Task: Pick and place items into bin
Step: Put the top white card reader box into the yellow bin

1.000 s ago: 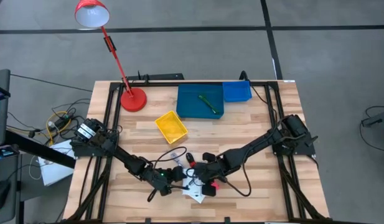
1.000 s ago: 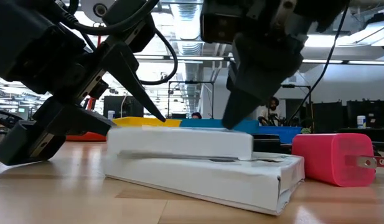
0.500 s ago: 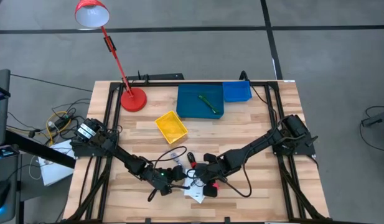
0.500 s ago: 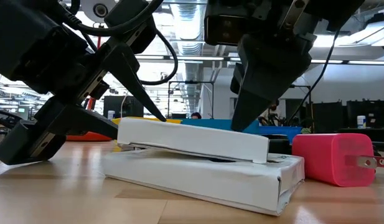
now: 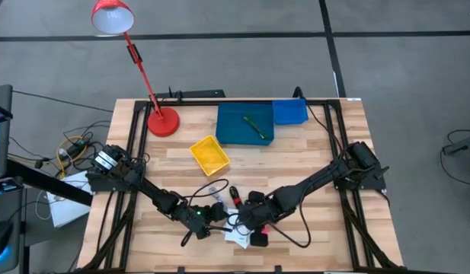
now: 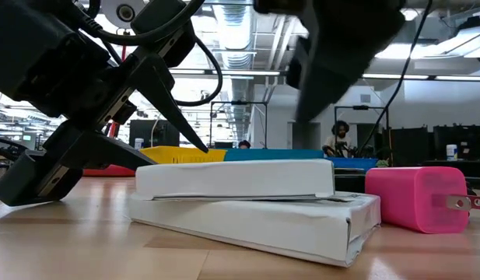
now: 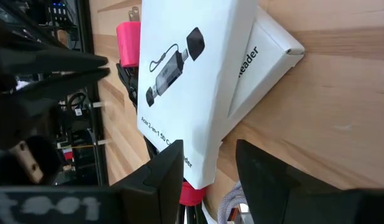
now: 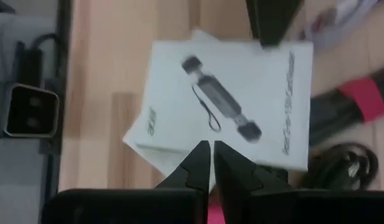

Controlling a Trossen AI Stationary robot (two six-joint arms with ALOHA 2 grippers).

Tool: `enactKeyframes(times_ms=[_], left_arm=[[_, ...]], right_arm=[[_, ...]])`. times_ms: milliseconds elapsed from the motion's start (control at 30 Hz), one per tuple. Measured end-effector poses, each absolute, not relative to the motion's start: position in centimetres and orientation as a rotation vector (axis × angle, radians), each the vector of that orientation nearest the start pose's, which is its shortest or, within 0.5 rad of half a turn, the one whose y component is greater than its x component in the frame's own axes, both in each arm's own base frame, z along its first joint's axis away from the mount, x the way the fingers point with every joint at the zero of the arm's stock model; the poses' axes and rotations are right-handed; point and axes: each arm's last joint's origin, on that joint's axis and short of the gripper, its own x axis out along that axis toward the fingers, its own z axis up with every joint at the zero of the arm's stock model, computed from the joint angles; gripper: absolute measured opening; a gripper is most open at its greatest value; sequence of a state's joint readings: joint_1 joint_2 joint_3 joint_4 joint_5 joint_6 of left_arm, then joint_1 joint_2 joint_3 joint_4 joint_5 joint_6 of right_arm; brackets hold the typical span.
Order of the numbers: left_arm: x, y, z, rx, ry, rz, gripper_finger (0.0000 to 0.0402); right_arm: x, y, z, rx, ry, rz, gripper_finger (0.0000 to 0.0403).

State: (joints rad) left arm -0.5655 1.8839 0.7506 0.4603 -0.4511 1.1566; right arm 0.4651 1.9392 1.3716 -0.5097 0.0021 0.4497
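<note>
Since the moment before, the upper white box (image 6: 236, 178) had dropped back level onto the lower box (image 6: 255, 222), and the right gripper (image 6: 333, 58) had lifted clear of it.

From above, both arms met at the table's near edge over the pile of items, the left gripper (image 5: 208, 218) just beside the boxes and the right gripper (image 5: 246, 221) above them. The teal bin (image 5: 236, 122) sat well apart at the far side with a green pen (image 5: 255, 126) already in it, flanked by a yellow tray (image 5: 209, 154) and a small blue bin (image 5: 289, 112).

At table height, the left fingers straddled the upper box's far end without lifting it, probably steadying it. A pink plug (image 6: 415, 199) lay just beside the boxes.

The left wrist showed jaws parted either side of the box edge; its lid carried a card-reader drawing, and the lower box read "eader".

The right wrist showed fingers pinched together, empty, hovering over the same lid; its print was blurred but readable.
</note>
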Motion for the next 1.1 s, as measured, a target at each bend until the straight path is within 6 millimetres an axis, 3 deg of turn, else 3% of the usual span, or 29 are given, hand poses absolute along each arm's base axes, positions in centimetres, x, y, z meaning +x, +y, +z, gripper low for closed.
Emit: enactKeyframes(times_ms=[367, 667, 1100], left_arm=[[28.8, -16.8, 10.0, 1.446, 0.472, -0.451, 0.0137], [28.8, -16.8, 10.0, 1.447, 0.474, -0.452, 0.0137], [28.8, -16.8, 10.0, 1.446, 0.459, -0.470, 0.0137]], right_arm=[[35.0, 18.4, 17.7, 0.189, 1.175, 0.131, 0.0017], [36.1, 19.4, 14.2, 0.246, 1.225, 0.221, 0.0017], [37.0, 18.7, 14.1, 0.231, 1.173, 0.240, 0.0017]])
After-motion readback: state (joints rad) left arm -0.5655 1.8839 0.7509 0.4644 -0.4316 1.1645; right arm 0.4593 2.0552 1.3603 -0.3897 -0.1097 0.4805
